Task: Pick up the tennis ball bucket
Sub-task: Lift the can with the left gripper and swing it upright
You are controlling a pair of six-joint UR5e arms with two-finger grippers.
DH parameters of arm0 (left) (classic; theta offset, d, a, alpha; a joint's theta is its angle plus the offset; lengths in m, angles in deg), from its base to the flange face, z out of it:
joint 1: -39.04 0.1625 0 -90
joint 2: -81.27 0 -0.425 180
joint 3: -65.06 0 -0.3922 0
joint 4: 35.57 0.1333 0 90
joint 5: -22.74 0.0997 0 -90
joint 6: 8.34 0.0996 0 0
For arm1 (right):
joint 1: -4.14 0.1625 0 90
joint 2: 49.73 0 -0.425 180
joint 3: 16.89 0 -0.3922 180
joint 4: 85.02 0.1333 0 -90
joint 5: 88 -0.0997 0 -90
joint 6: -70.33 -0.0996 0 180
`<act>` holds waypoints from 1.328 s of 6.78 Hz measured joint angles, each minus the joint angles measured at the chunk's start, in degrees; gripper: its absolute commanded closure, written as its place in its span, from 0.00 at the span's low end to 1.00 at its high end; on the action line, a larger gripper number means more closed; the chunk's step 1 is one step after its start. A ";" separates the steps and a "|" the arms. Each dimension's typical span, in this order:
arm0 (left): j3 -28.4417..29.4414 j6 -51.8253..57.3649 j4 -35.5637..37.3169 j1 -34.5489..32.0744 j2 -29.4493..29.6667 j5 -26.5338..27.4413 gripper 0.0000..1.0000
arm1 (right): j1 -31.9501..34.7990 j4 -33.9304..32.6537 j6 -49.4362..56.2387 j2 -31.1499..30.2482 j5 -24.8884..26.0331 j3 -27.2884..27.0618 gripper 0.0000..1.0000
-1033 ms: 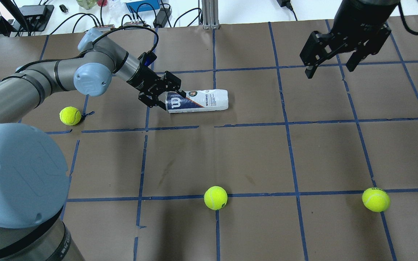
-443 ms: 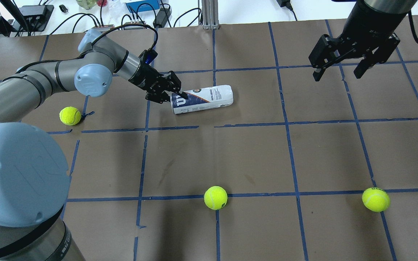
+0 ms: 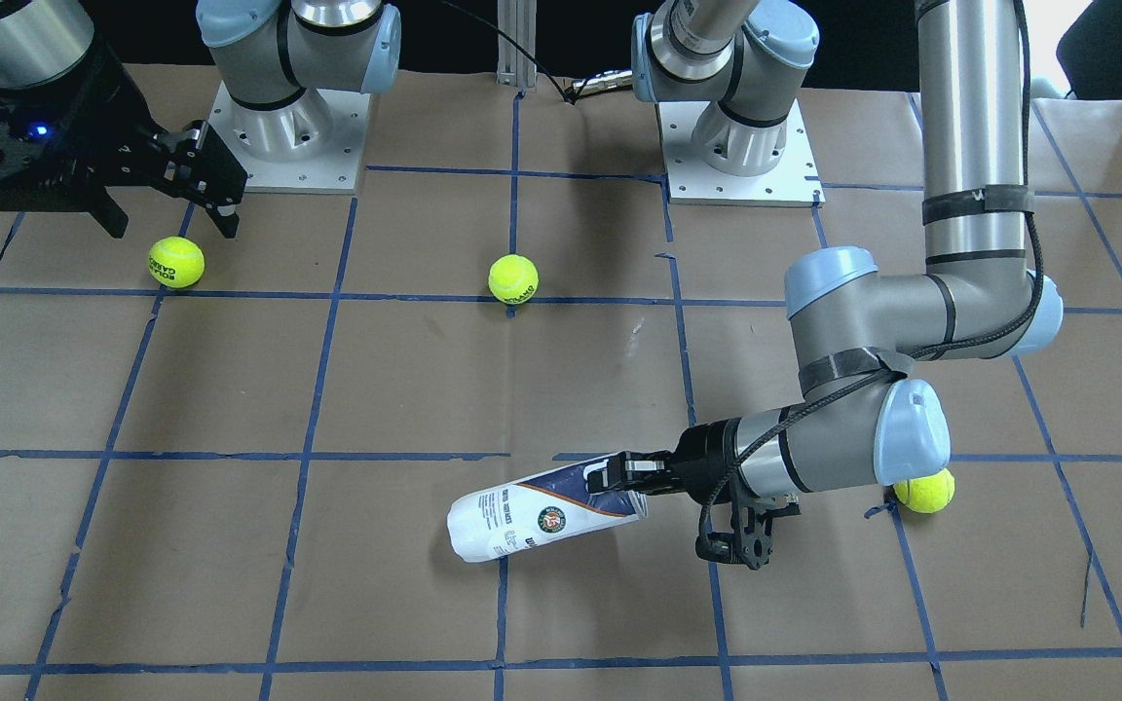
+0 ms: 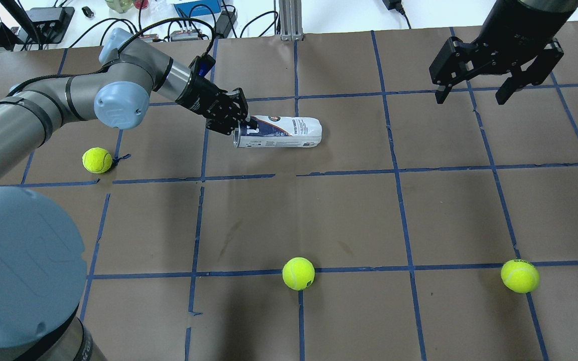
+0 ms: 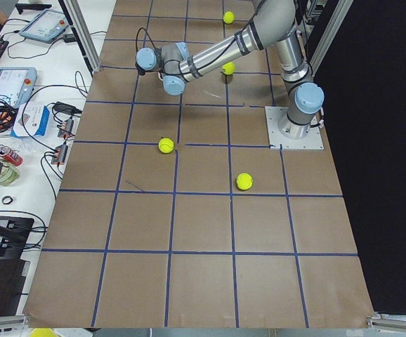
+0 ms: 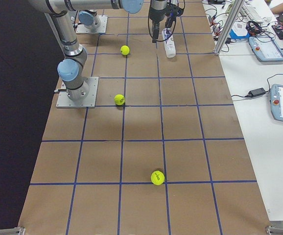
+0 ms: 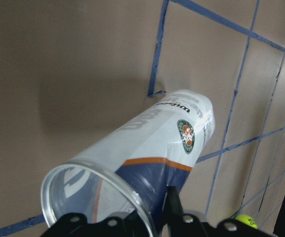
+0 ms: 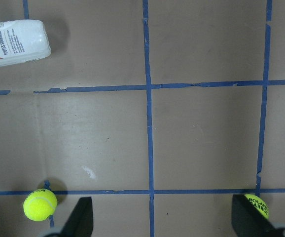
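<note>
Since a moment ago the left gripper (image 4: 245, 125), clamped on the can (image 4: 284, 133) at its open rim, has lifted that end. The clear can with its white-and-navy label is tilted, closed end on the table (image 4: 349, 210). The right gripper (image 4: 471, 97) hangs spread wide above the table.

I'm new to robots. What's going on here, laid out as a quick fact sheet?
Left gripper: shut on the open rim of the tennis ball bucket
Bucket pose: tilted, gripped end raised, far end seemingly resting on the table
Right gripper: open, empty, hovering far from the bucket
Tennis balls: five, loose on the table, none touched
</note>
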 measured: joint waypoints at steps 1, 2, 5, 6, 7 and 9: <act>0.01 -2.14 -0.25 -0.20 -2.25 -1.27 1.00 | 0.92 -1.45 -2.96 0.27 -0.22 -0.16 0.00; 0.26 -4.50 -0.46 -0.58 -4.22 -2.01 1.00 | 1.34 -2.11 -5.23 0.60 -0.44 -0.15 0.00; 3.65 -10.82 -0.47 -2.88 -7.98 4.31 1.00 | 1.55 -4.08 -6.02 1.36 -0.49 -0.05 0.00; 6.88 -11.40 -0.59 -5.76 -8.18 12.10 1.00 | 1.55 -4.33 -5.12 1.45 -0.33 -0.21 0.00; 11.31 -11.54 -1.16 -9.70 -7.12 22.32 1.00 | 1.51 -4.43 -3.68 1.50 -0.24 -0.34 0.00; 19.47 -8.26 -6.93 -16.20 -3.70 39.63 1.00 | 1.43 -4.49 -2.97 1.50 -0.43 -0.44 0.00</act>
